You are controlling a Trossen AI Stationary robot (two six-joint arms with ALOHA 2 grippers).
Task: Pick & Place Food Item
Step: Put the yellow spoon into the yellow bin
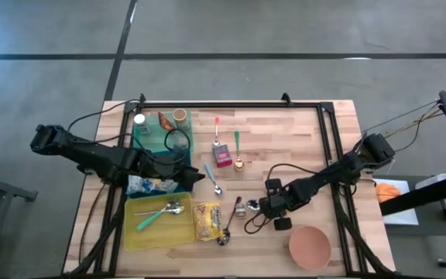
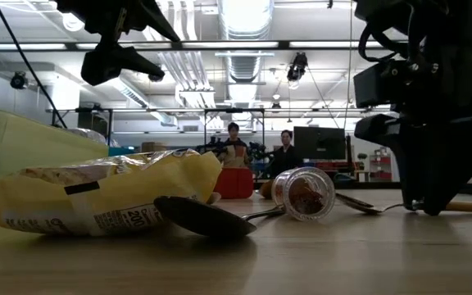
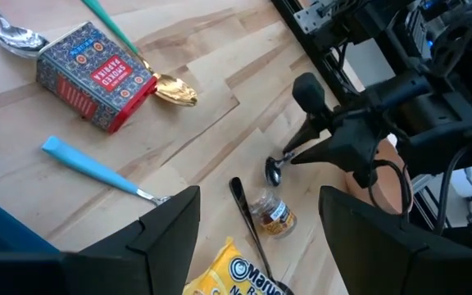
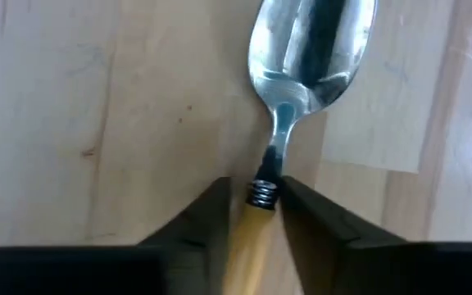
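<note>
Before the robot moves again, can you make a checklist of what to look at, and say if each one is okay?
1. Right gripper fingers are either side of the wooden-handled spoon: ok.
2. Spoon gripped tight: cannot tell; the fingers sit close beside the handle.
3. Spoon lifted off the table: not ok, it lies on the wood.
4. Small spice jar out of the way: ok, it lies on its side apart from the spoon.
5. Left gripper out of the way: ok, it hangs open above the table, empty.
6. Pink bowl empty: ok.
</note>
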